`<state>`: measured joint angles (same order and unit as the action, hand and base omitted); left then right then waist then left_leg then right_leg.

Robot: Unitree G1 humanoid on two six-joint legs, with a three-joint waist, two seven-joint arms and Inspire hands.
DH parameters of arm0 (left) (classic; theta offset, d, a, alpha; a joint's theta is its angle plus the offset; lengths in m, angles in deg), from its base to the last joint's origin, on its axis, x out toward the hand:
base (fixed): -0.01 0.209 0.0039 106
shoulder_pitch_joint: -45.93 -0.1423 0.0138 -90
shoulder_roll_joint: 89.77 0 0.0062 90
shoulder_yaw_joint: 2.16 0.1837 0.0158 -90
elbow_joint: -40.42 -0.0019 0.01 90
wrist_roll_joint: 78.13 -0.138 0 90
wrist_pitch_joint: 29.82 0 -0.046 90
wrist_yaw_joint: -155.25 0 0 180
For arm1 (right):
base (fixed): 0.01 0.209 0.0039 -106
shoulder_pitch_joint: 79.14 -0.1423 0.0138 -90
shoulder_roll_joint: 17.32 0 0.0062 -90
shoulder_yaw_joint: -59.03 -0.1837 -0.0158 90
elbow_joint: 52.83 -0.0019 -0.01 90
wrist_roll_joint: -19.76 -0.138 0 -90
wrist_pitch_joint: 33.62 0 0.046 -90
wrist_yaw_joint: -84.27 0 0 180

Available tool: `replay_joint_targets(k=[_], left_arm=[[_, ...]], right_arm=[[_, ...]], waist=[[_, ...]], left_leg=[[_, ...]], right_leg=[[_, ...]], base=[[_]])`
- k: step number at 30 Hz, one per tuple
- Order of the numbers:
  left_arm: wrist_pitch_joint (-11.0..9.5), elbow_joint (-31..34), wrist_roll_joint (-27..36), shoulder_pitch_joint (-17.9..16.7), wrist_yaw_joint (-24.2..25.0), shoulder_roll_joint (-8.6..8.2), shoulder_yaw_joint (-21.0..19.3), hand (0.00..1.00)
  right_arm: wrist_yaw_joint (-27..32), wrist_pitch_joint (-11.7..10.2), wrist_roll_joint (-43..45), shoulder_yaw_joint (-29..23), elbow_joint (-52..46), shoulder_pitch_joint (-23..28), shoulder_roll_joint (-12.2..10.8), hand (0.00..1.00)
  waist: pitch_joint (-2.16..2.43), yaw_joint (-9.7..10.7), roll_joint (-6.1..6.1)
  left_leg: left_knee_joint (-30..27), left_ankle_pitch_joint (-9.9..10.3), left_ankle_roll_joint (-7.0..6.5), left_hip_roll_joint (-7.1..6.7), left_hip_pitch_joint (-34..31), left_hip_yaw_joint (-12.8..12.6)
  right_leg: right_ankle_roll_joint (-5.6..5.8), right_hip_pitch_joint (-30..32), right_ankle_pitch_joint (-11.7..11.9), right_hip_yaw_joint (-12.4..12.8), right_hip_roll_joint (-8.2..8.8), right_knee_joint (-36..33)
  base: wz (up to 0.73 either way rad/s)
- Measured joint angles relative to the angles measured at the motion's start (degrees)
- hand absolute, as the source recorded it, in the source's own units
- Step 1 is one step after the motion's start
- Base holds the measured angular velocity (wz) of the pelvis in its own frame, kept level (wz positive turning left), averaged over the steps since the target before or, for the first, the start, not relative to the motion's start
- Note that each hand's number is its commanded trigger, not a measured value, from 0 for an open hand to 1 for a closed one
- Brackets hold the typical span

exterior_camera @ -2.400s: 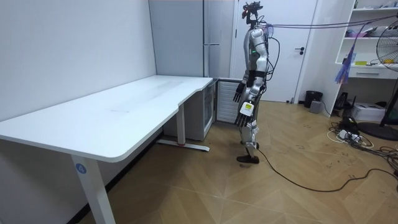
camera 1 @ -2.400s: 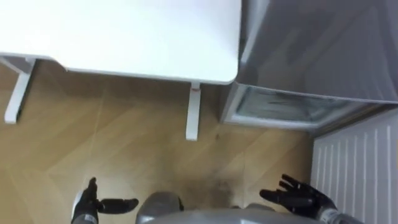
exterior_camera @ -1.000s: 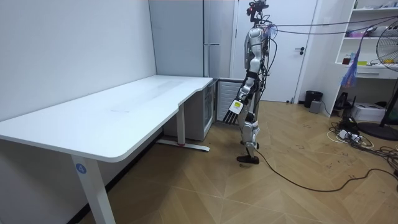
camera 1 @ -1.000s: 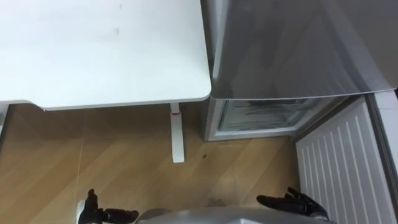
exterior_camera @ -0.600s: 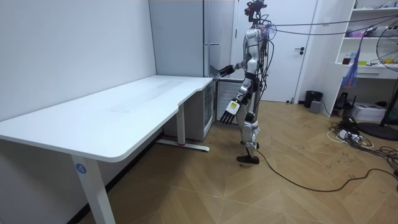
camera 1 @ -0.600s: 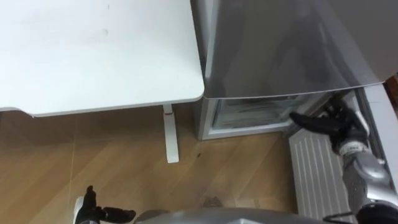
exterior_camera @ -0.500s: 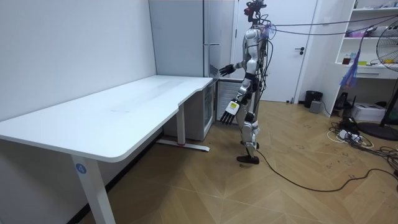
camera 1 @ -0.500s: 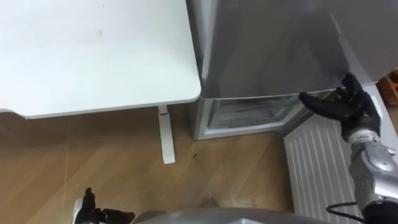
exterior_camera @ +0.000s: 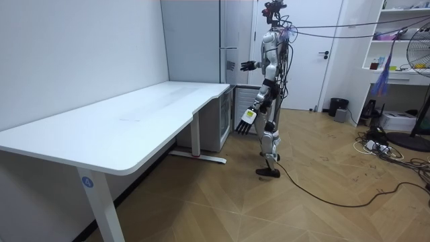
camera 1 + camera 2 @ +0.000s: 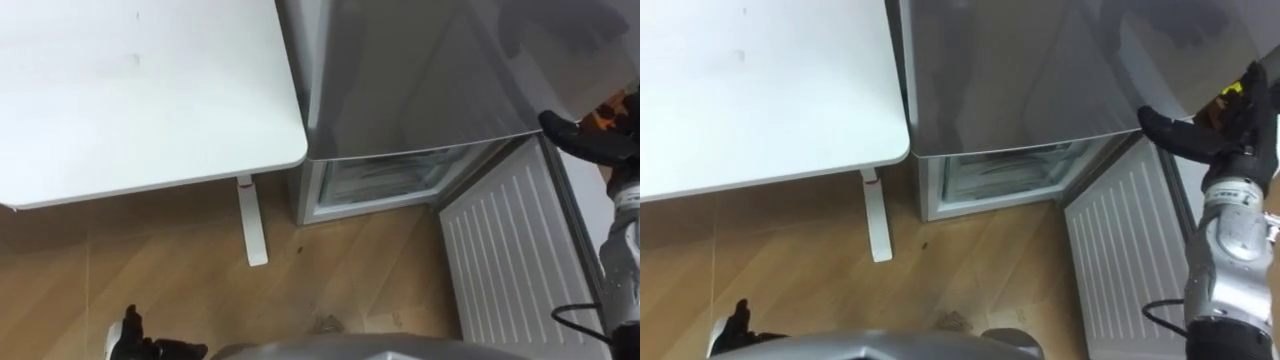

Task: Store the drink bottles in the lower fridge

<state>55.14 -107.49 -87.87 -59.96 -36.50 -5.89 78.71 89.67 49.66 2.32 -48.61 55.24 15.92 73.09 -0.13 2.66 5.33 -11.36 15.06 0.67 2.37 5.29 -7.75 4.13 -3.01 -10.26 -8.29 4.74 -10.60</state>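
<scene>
The tall grey fridge (image 10: 420, 70) stands right of the white table. Its lower compartment (image 10: 385, 180) is open, and the white ribbed lower door (image 10: 510, 250) swings out over the floor to the right. My right hand (image 10: 590, 140) is raised at the right edge of the upper door (image 10: 1020, 70), open with fingers spread; whether it touches the door I cannot tell. In the room view this right hand (image 9: 245, 66) is held out toward the fridge (image 9: 201, 40). My left hand (image 9: 244, 121) hangs open by my hip and holds nothing. I stand upright in front of the fridge.
The white table (image 10: 140, 90) reaches the fridge's left side, and its leg (image 10: 248, 225) stands on the wooden floor. In the room view a white door (image 9: 316, 54), shelves (image 9: 403, 40), a fan (image 9: 420, 74) and floor cables (image 9: 376, 144) lie behind me.
My right hand rose from hip height to the upper fridge door's right edge. The left hand stayed low. The eye views shifted, bringing the open lower door further in.
</scene>
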Motion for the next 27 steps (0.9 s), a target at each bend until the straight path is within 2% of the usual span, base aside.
replay_joint_targets(k=[4, 7, 10, 11, 13, 16, 22, 27], left_arm=[[1.0, 0.6, -0.1, -0.1, 0.0, -0.06, -0.5, 0.00], [2.3, 1.7, -0.1, -0.5, 0.1, -0.18, -1.9, 0.00], [2.3, 2.3, -1.3, -0.8, -0.5, 0.03, -3.5, 0.00], [2.2, 1.9, -1.2, -0.8, -0.7, 0.04, -4.2, 0.00], [2.2, 1.5, -1.2, -1.1, -1.3, 0.10, -4.4, 0.00], [2.3, 1.5, -1.2, -1.4, -1.5, 0.40, -4.4, 0.00], [2.4, 1.8, -1.2, -1.4, -1.3, 0.61, -4.5, 0.00], [2.4, 1.8, -1.2, -1.3, -0.9, 0.61, -6.5, 0.00]], right_arm=[[0.0, 0.2, -1.3, -1.1, 1.9, -0.1, 0.7, 0.00], [0.1, 1.1, -3.3, -4.6, 5.2, -0.7, 1.2, 0.00], [0.7, 1.3, -7.9, -6.8, 12.4, -1.4, 4.9, 0.00], [1.0, 1.2, -9.2, -7.6, 15.9, -1.7, 5.9, 0.00], [1.4, 1.3, -10.6, -9.8, 20.6, -1.8, 6.4, 0.00], [2.0, 1.6, -12.2, -10.9, 26.8, -1.9, 7.1, 0.00], [2.3, 2.1, -14.5, -11.4, 34.5, -2.7, 9.7, 0.00], [2.2, 2.6, -18.4, -13.2, 42.1, -5.1, 12.5, 0.00]], waist=[[0.01, 0.1, -0.27], [0.29, 0.5, -0.56], [0.49, 0.7, -0.62], [0.42, 0.7, -0.53], [0.42, 1.0, -0.23], [0.04, 1.7, 0.32], [-0.08, 3.1, 0.03], [0.05, 3.5, 0.00]], left_leg=[[0.0, 0.0, 0.00, 0.00, -0.1, 0.0], [0.0, 0.0, 0.00, 0.00, -0.5, 0.0], [0.0, 0.0, 0.00, 0.00, -0.3, 0.0], [0.1, 0.0, 0.01, 0.00, 0.1, 0.0], [0.2, 0.0, 0.02, 0.02, 0.5, 0.0], [0.1, 0.0, 0.02, 0.00, 0.5, -0.1], [0.2, 0.0, 0.02, 0.01, 0.2, 0.0], [0.7, 0.0, 0.05, 0.12, 0.0, 0.3]], right_leg=[[0.00, 0.1, 0.0, -0.1, 0.00, 0.0], [0.00, 0.0, 0.0, -0.1, 0.00, 0.0], [0.00, -0.2, 0.0, -0.1, 0.00, 0.0], [0.00, -0.5, 0.0, -0.1, -0.05, 0.0], [0.00, -1.1, 0.0, -0.2, -0.06, 0.1], [0.00, -0.9, 0.0, 0.2, -0.06, 0.1], [-0.05, -0.7, 0.1, 0.2, -0.10, -0.2], [-0.13, -0.5, 0.1, 0.1, -0.29, -0.1]], base=[[0.00], [0.00], [0.00], [0.00], [0.04], [-0.01], [0.00], [0.01]])
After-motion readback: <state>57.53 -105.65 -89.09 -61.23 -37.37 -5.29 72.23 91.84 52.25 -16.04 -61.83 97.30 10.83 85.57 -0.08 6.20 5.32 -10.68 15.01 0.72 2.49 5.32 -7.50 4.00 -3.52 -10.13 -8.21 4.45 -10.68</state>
